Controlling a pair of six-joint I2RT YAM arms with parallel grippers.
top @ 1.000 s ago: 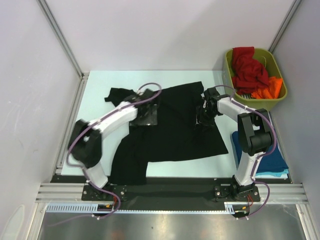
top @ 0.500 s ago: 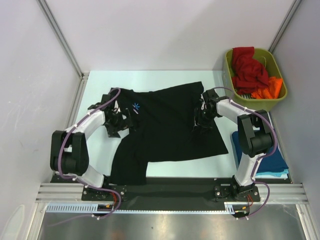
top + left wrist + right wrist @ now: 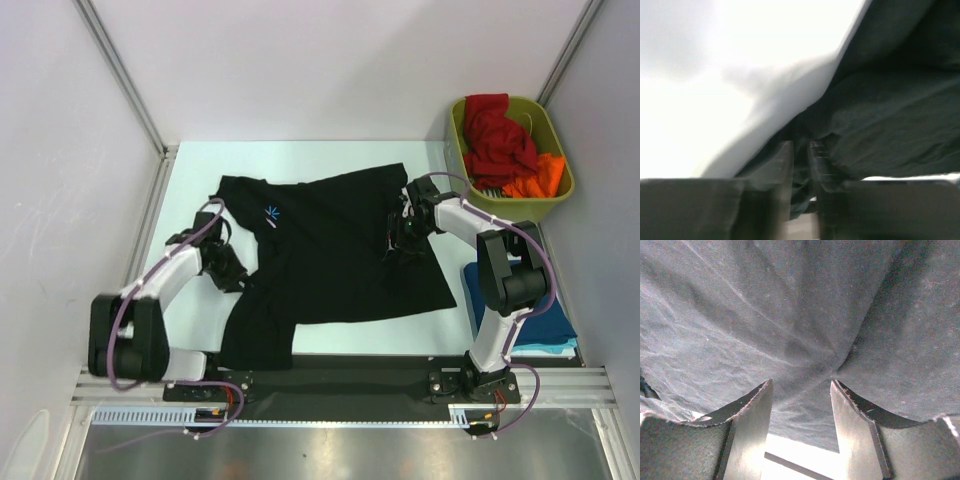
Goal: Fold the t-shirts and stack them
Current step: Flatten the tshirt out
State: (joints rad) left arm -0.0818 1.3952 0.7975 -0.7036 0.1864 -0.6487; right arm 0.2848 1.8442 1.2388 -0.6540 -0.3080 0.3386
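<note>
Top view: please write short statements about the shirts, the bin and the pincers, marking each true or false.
1. The black t-shirt lies spread on the table. True.
2. The green bin holds a red shirt and an orange shirt. True.
3. The left pincer hangs over the bin. False: it is at the black t-shirt's left edge.
4. The blue shirts lie at the table's left side. False: they lie at the right.
5. The right pincer is on the black t-shirt. True.

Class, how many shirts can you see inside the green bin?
2: a red shirt fills the bin's far and left side; an orange shirt lies at its near right corner. More may be hidden beneath.
</note>
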